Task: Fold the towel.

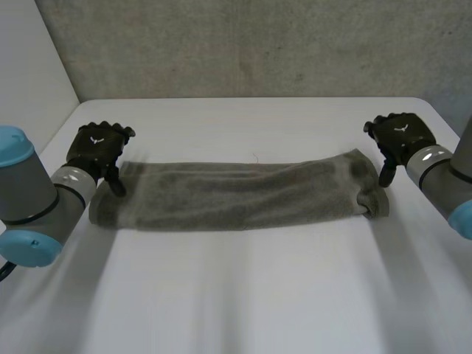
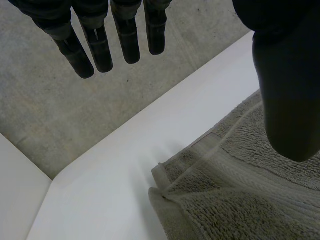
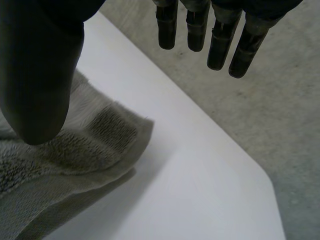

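Note:
A grey-brown towel [image 1: 236,195] lies folded into a long strip across the middle of the white table [image 1: 243,295]. My left hand [image 1: 96,151] hovers at the strip's left end, fingers [image 2: 100,47] straight and spread, thumb above the towel's corner [image 2: 225,190]; it holds nothing. My right hand [image 1: 398,140] hovers at the right end, fingers [image 3: 220,42] straight, thumb over the towel's end [image 3: 85,145], also holding nothing.
A grey wall [image 1: 243,44] rises behind the table's far edge. A white panel [image 1: 29,66] stands at the left. Bare table stretches in front of the towel up to the near edge.

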Robot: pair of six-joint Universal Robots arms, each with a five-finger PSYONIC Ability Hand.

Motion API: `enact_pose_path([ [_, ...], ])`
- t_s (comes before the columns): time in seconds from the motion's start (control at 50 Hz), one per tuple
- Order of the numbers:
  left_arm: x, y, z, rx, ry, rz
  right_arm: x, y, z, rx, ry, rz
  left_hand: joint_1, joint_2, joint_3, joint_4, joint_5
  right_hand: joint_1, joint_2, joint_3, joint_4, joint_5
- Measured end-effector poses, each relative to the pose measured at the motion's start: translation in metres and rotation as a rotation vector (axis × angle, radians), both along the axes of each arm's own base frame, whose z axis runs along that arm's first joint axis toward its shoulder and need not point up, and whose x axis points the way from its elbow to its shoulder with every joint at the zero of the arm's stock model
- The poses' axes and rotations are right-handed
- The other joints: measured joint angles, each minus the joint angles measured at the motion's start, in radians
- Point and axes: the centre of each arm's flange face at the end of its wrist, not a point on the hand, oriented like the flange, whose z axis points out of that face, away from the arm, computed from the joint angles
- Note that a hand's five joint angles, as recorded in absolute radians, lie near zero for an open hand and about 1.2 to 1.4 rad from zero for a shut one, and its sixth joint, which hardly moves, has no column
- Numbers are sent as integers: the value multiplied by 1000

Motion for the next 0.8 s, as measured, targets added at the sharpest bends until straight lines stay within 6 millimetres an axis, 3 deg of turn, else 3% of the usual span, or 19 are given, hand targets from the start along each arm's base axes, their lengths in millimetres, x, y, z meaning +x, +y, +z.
enact_pose_path([
  [0.1, 0, 0, -6, 5, -2, -1, 3, -3, -24, 47, 28, 14, 0, 0, 0, 0, 0, 60, 43, 48, 41, 63],
  [0.2, 0, 2, -10, 17, -4, -2, 2, 5, -44, 110, 46, 17, 0, 0, 0, 0, 0, 257, 252, 262, 250, 277],
  [0.36, -2, 5, -12, 26, -5, -7, -2, 20, -60, 181, 62, 8, 0, 0, 0, 0, 0, 446, 431, 438, 417, 441],
  [0.46, -3, 9, -13, 30, -6, -13, -5, 19, -62, 186, 62, 0, 0, 0, 0, 0, 0, 806, 804, 799, 790, 809],
  [0.56, -4, 12, -14, 25, -6, -15, -7, 17, -61, 179, 62, -10, 0, 0, 0, 0, 0, 1036, 1025, 1071, 1068, 1073],
  [0.7, -3, 14, -15, 19, -6, -15, -11, 19, -52, 164, 65, -18, 0, 0, 0, 0, 0, 1038, 1026, 1089, 1086, 1079],
  [0.8, -3, 14, -15, 19, -6, -16, -36, 16, -42, 150, 107, -60, 0, 0, 0, 0, 0, 1039, 1026, 1089, 1086, 1079],
])
